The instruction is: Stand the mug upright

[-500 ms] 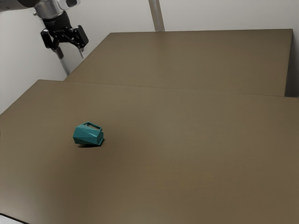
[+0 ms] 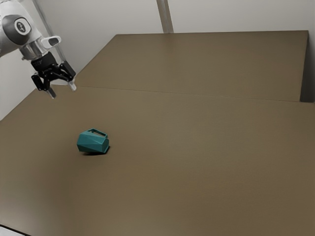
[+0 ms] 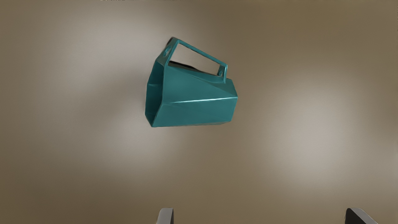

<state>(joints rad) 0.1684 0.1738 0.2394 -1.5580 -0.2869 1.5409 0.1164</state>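
Gripper [image 2: 63, 91]: lower than half a second ago, released, fingers spread, empty | Mug [image 2: 93, 141]: unmoved, on its side, below gripper, well apart | Assessment: approach likely progressing; mug not upright

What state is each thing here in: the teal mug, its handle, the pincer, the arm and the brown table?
Teal, many-sided mug: lying on its side, not upright.
Teal, angular loop handle: attached to the mug.
Black two-finger pincer: open, empty, apart from the mug.
White-and-grey jointed arm: reaching in from the exterior view's left.
Brown, flat table: bearing the mug.
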